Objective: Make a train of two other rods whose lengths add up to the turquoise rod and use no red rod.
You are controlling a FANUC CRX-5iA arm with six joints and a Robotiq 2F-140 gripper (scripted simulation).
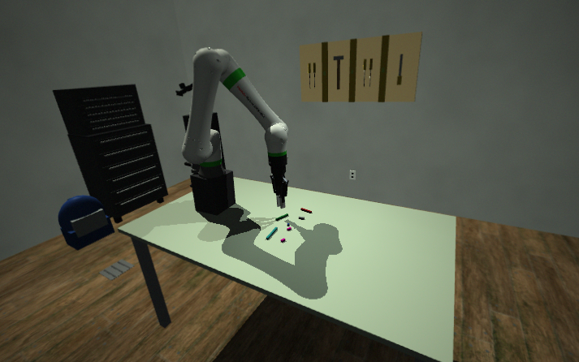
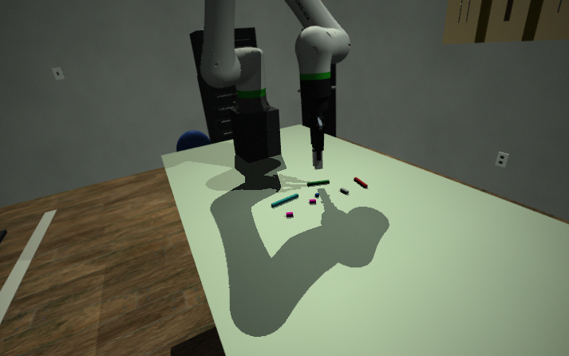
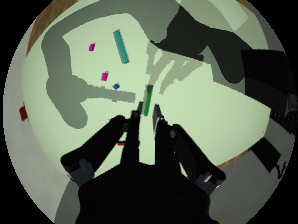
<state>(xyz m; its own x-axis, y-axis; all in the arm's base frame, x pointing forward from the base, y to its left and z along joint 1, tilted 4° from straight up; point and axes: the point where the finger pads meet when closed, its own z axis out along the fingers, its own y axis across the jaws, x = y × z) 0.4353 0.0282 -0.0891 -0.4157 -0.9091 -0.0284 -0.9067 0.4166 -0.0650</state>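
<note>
The turquoise rod [image 1: 272, 232] [image 2: 284, 199] [image 3: 120, 46] lies flat on the table. The green rod [image 1: 281, 217] [image 2: 318, 182] [image 3: 149, 96] lies just beyond it. Two magenta rods [image 2: 312, 201] [image 2: 289, 214] and a small blue rod [image 2: 317, 194] lie between and in front of them. A grey rod [image 2: 344, 191] and a red rod [image 2: 360, 182] lie to the right. My gripper [image 1: 280, 205] [image 2: 317, 165] [image 3: 147, 109] points down and hangs a little above the green rod. Its fingers are drawn close together with only a narrow gap and hold nothing.
The robot's black base [image 2: 255, 136] stands on the table's far corner behind the rods. A black drawer cabinet [image 1: 115, 148] and a blue helmet [image 1: 84, 221] are on the floor to the left, off the table.
</note>
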